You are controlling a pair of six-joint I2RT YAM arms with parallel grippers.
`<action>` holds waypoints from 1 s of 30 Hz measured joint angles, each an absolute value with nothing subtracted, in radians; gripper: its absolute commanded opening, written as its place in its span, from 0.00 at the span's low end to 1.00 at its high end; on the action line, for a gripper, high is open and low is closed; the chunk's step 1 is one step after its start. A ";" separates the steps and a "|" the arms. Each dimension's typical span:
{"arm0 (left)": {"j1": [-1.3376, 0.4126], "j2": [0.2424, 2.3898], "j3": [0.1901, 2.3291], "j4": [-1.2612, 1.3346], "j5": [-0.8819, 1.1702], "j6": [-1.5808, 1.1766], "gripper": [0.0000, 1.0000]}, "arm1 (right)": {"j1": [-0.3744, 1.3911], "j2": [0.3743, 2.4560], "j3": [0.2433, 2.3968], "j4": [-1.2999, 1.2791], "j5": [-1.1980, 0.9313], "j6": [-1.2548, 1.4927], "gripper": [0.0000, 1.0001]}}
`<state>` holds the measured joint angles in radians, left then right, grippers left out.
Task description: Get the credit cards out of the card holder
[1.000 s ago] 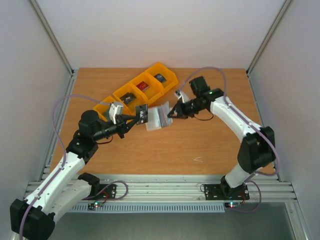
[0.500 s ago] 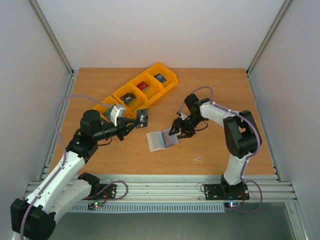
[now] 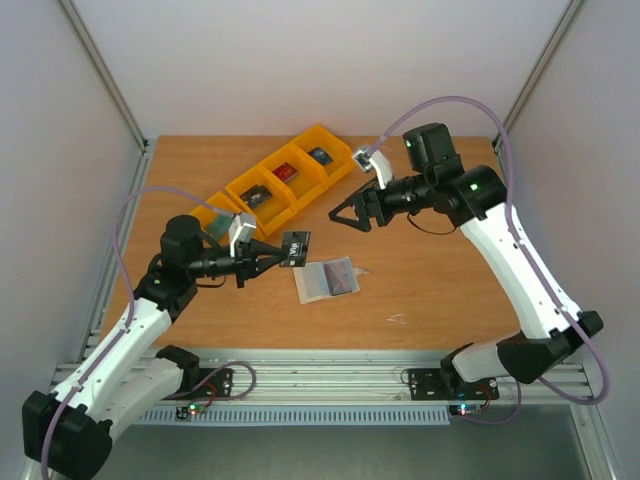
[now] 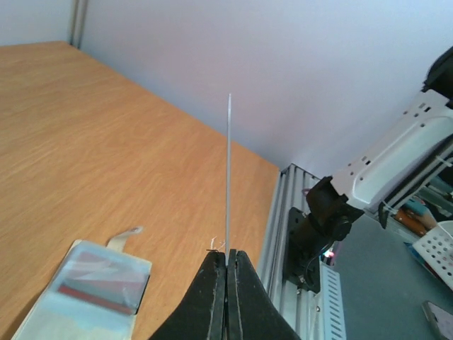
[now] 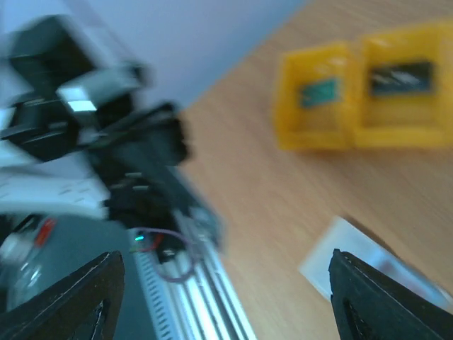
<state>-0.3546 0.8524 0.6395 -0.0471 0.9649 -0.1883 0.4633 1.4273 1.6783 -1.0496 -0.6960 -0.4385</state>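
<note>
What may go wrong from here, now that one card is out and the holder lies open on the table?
The left hand pinches the black card by one edge only, so it may slip or twist when moved. The card holder lies loose on the table, with the right hand open and apart from it; pulling at the red card inside may drag the holder along.
</note>
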 measured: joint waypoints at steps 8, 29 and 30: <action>-0.355 0.857 0.640 0.004 1.061 -0.201 0.00 | 0.677 1.544 1.894 -1.174 -0.791 -0.577 0.73; -0.366 0.855 0.654 0.002 0.812 -0.216 0.53 | 0.675 1.650 1.918 -1.259 -0.715 -0.430 0.01; -0.366 0.855 0.661 -0.006 0.734 -0.201 0.52 | 0.652 1.650 1.917 -1.243 -0.693 -0.352 0.01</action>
<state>-0.3660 0.8551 0.6613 -0.0055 0.7338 -0.2012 0.6521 1.6505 1.9171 -1.2434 -0.6930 -0.3515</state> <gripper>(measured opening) 0.540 0.013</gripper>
